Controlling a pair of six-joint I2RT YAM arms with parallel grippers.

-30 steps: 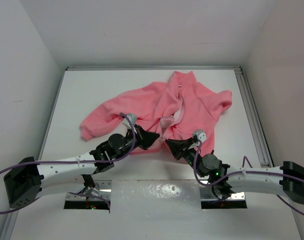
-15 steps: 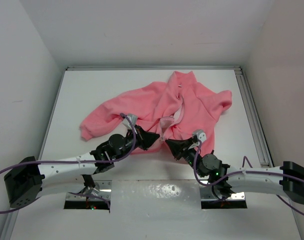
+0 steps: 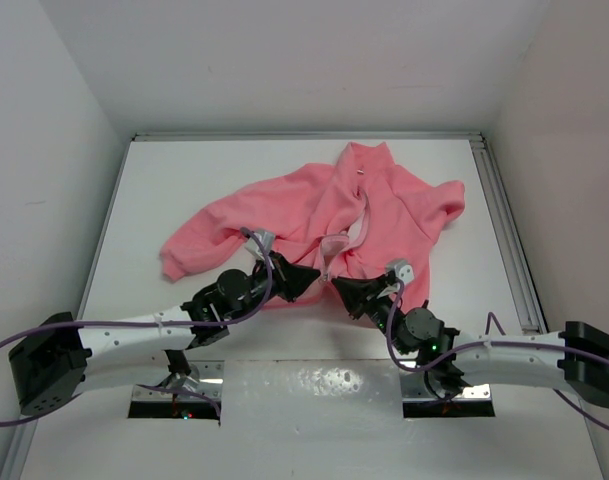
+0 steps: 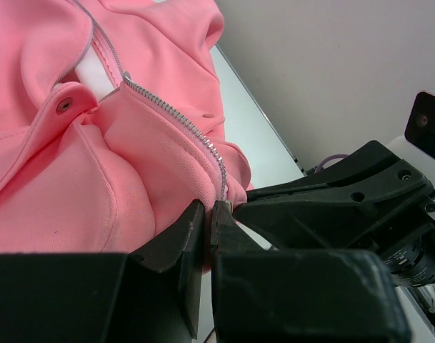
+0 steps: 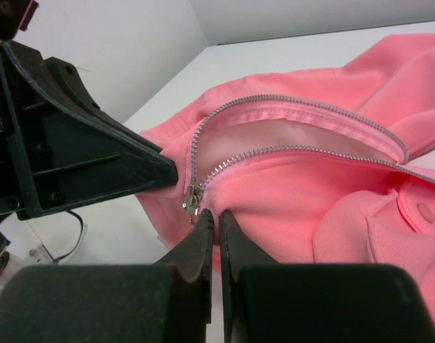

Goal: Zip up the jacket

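Pinching the near hem of the jacket (image 3: 384, 200) with the left gripper (image 4: 208, 213), fingertips pressed together on fleece at the foot of the zipper (image 4: 174, 118). Clamping the facing side with the right gripper (image 5: 216, 214), tips shut on fabric directly under the metal slider (image 5: 192, 199).

Risking, by my judgement, thin fleece slipping out of either pinch under a hard pull. Risking a jam too, with the tooth rows bowing apart above the slider and soft cloth bunching beside them. Also risking a knock between the two black claws, sitting nearly touching.

Lying farther out across the middle of the white table (image 3: 164, 180), with the collar (image 3: 367, 155) pointing at the far wall (image 3: 284, 60). Leaving bare surface left and beyond for drawing upward. Crowding the right-hand rail (image 3: 504, 220) with one sleeve, and being boxed in on three sides.
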